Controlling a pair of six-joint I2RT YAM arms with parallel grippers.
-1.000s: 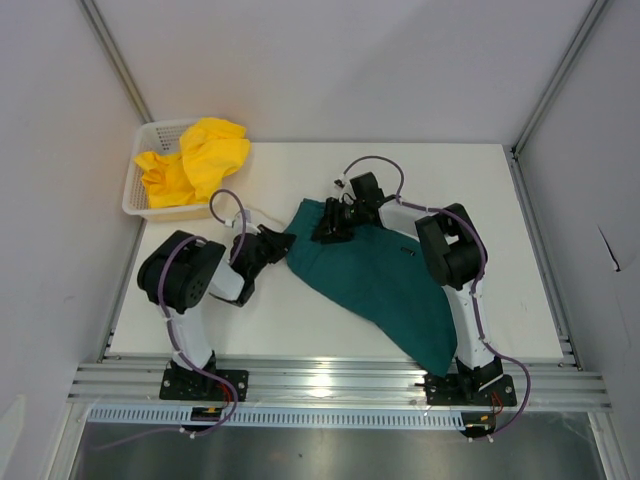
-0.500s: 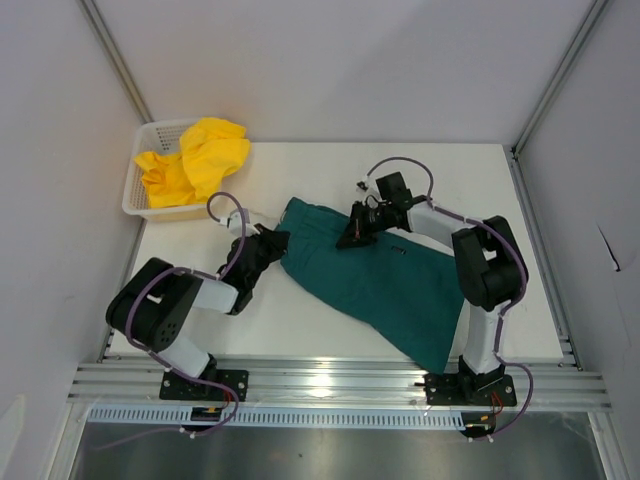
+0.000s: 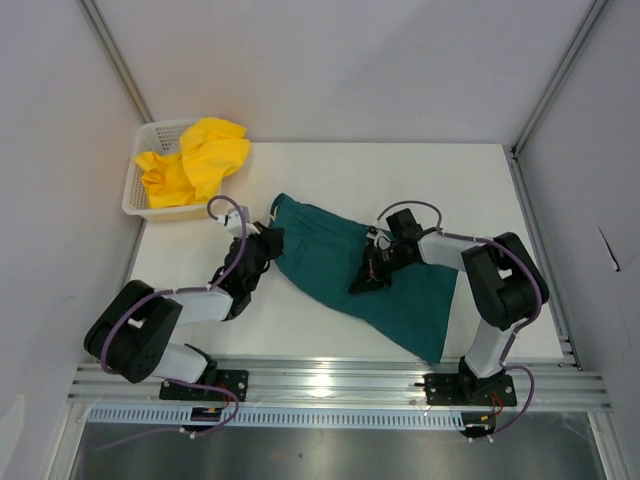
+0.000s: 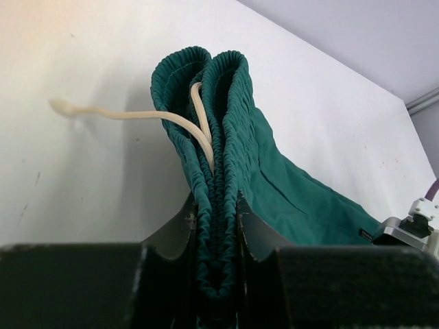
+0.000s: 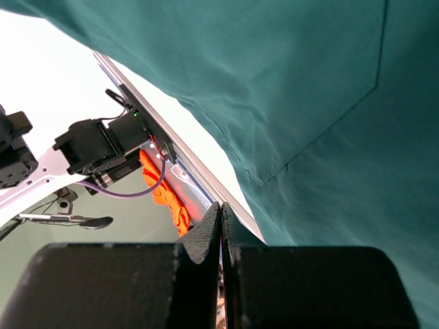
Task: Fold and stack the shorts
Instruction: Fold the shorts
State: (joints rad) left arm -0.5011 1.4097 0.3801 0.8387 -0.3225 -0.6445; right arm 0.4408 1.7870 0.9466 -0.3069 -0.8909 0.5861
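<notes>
While the green shorts [image 3: 375, 268] are lying spread on the white tabletop [image 3: 330, 175], the left pincer [image 4: 218, 226] is squeezing their bunched waistband. The right pincer [image 3: 366, 280] is sitting closed on the cloth, pinching nothing. The yellow shorts [image 3: 200, 160] are hanging over the basket [image 3: 150, 135].

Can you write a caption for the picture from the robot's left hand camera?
Left gripper pinching the bunched waistband of the teal-green shorts, white drawstring trailing across the table.
</notes>
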